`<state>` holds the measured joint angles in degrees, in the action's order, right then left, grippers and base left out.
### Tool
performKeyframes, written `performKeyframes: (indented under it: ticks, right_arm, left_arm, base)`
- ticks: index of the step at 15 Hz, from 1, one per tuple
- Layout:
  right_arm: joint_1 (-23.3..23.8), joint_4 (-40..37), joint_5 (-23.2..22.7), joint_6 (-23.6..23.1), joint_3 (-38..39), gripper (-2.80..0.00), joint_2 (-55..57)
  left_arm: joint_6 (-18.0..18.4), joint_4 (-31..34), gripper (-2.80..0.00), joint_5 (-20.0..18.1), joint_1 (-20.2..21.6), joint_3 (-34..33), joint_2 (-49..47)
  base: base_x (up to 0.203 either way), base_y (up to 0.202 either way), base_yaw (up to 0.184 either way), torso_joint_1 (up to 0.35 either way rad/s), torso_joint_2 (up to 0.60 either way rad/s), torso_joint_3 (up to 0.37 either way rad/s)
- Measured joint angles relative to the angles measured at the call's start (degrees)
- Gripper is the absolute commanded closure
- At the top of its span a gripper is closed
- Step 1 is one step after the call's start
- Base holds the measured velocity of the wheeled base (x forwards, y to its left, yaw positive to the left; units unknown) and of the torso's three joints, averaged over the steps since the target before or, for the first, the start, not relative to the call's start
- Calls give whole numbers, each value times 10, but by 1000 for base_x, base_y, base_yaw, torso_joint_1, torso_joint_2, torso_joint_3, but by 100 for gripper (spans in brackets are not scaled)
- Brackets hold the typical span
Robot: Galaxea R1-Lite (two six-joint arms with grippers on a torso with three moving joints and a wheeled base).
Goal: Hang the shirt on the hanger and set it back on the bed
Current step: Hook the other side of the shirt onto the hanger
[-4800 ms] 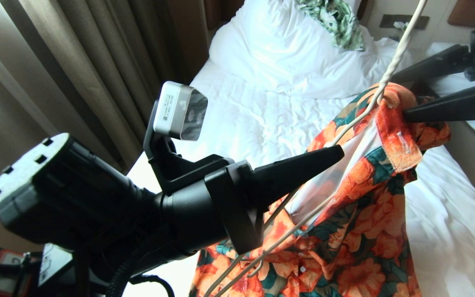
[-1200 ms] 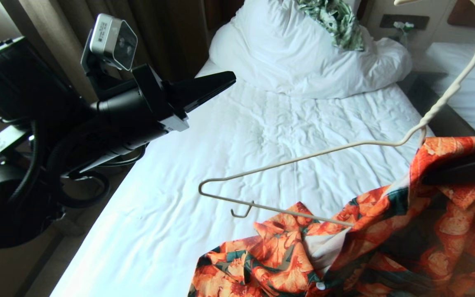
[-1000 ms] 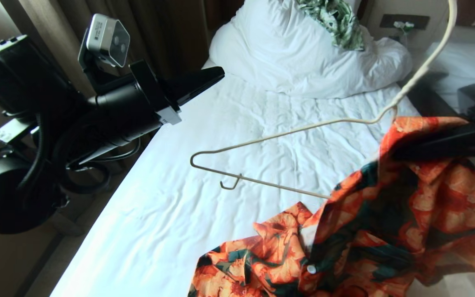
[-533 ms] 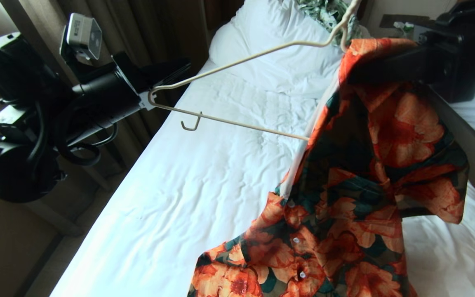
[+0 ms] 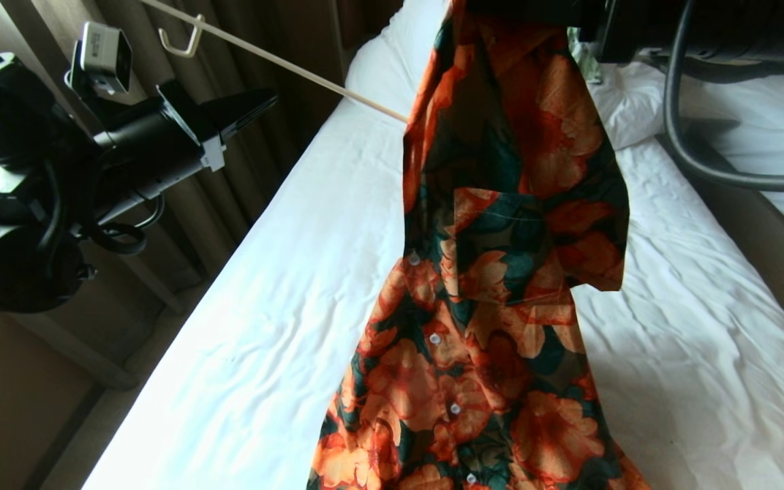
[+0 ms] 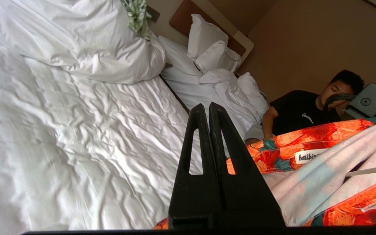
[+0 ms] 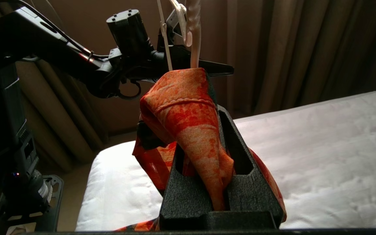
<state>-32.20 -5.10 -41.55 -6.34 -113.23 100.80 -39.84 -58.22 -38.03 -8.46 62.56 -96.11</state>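
shirt [image 5: 501, 238] higher, right gripper [image 7: 193, 85] clamped

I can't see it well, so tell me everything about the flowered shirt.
The shirt is thin cloth with large orange flowers on dark green and brown, white buttons and a pale lining. It hangs lengthwise above the bed, held high by the right pincer, shut on its collar, with the hanger's wire bar running into it.

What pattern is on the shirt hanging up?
Large orange flowers on dark green and brown, with white buttons: the shirt shows best in the head view.
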Motion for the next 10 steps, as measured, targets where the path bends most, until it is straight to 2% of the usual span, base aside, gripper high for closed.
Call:
performKeyframes:
  ticks: [4,7,10]
  right_arm:
    - [-22,-13,12,1,0,0,-4]
    - [1,-114,11,0,41,0,-38]
    - [48,-223,12,-20,126,0,-87]
  left_arm:
    - [0,0,0,1,2,0,0]
    - [0,0,0,0,10,1,0]
    - [0,0,0,0,12,1,0]
  base:
    - [0,0,0,0,0,0]
    - [0,0,0,0,0,0]
    - [0,0,0,0,0,0]
